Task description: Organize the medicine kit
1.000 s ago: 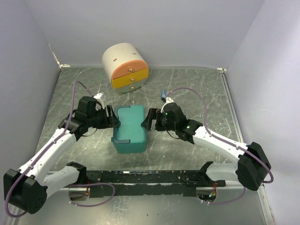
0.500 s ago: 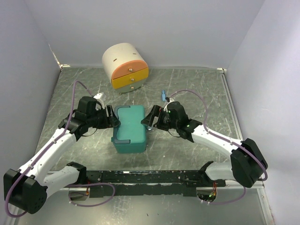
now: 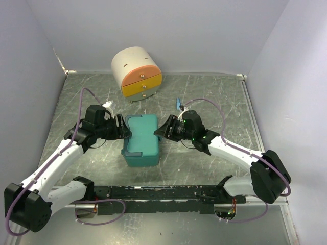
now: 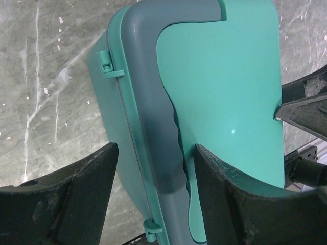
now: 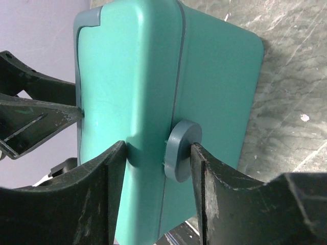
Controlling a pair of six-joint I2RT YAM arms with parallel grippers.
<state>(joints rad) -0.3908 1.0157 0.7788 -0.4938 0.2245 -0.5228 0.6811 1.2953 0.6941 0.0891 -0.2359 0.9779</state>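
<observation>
One teal-green rectangular plastic medicine kit (image 3: 141, 143) sat mid-table with its lid down, so nothing inside it showed. The left gripper (image 3: 122, 130) met its left side with jaws roughly half open. They straddled the lid's edge and the grey curved plastic handle (image 4: 153, 102), with both fingers (image 4: 82, 194) apparently touching the box. The right gripper (image 3: 161, 131) met the opposite side, its jaws narrowed onto a grey round plastic knob (image 5: 179, 150). One finger (image 5: 230, 194) pressed the knob and the other pressed the teal wall.

Only the wrist views showed these contacts. All the views showed the grey marbled tabletop (image 3: 204, 97) beneath the kit. Well behind the kit stood a cream rounded cabinet (image 3: 135, 71), its orange and yellow drawers pushed in.
</observation>
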